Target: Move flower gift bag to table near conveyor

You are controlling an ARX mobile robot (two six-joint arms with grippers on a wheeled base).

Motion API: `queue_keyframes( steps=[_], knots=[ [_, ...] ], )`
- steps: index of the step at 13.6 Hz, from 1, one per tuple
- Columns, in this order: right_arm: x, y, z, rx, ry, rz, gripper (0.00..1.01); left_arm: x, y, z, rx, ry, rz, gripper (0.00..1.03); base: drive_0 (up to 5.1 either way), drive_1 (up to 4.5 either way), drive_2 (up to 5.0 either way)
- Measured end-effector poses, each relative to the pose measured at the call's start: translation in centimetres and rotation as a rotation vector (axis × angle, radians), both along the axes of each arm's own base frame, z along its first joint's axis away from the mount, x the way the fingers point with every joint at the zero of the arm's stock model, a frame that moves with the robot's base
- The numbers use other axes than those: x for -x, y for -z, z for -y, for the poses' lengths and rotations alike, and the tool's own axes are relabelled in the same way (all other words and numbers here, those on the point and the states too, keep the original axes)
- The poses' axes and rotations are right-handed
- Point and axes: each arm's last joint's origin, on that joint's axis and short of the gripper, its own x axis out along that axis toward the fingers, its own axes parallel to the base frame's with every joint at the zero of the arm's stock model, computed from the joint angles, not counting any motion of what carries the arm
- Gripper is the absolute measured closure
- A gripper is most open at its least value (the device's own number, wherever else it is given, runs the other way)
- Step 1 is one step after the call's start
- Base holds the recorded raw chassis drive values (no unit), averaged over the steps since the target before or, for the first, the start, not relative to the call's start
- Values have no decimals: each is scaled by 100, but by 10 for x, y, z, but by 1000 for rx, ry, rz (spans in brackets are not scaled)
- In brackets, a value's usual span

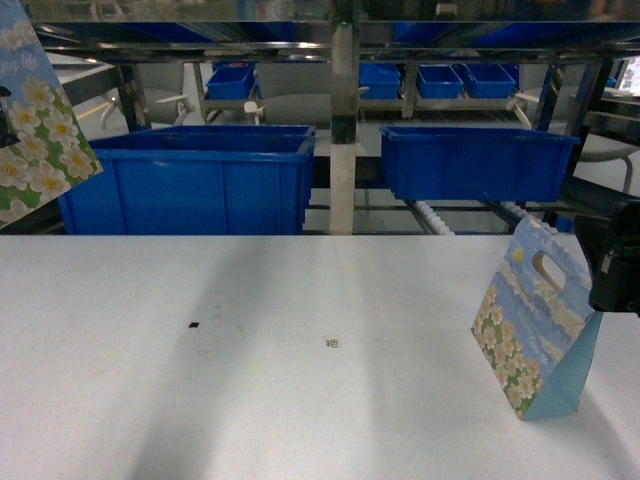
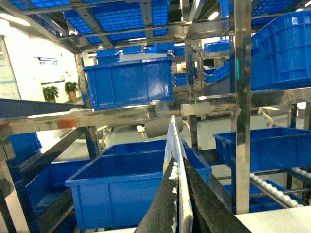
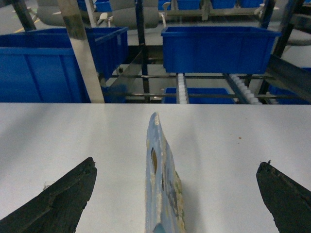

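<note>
One flower gift bag [image 1: 40, 130] hangs in the air at the far upper left, above the white table [image 1: 300, 400]. My left gripper [image 2: 177, 167] is shut on that bag's thin top edge [image 2: 174, 141]. A second flower gift bag [image 1: 535, 320] stands upright on the table at the right. It shows edge-on [image 3: 163, 184] between the fingers [image 3: 63, 199] of my right gripper [image 3: 177, 162], which is open wide and not touching it. The conveyor [image 1: 440, 215], with its white rollers [image 3: 182, 87], runs just behind the table's far edge.
Two large blue bins [image 1: 190, 185] [image 1: 475, 160] sit on the steel rack behind the table, with smaller blue bins [image 1: 230, 80] further back. A steel upright [image 1: 344, 130] stands between them. Two tiny dark specks [image 1: 193, 325] [image 1: 332, 343] lie on the table.
</note>
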Motion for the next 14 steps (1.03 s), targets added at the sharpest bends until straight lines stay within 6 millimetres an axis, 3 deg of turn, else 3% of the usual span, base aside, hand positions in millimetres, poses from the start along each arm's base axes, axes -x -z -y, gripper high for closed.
queue_keyframes(
  steps=[4,8,12,14],
  knots=[
    [57,-23,2,1,-18,41,3,0,0,0,0,0,0,101,0,0,0],
    [94,-37,15,5,5,64,3,0,0,0,0,0,0,101,0,0,0],
    [146,-41,19,26,81,58,3,0,0,0,0,0,0,101,0,0,0],
    [163,-38,18,39,75,40,3,0,0,0,0,0,0,101,0,0,0]
  ],
)
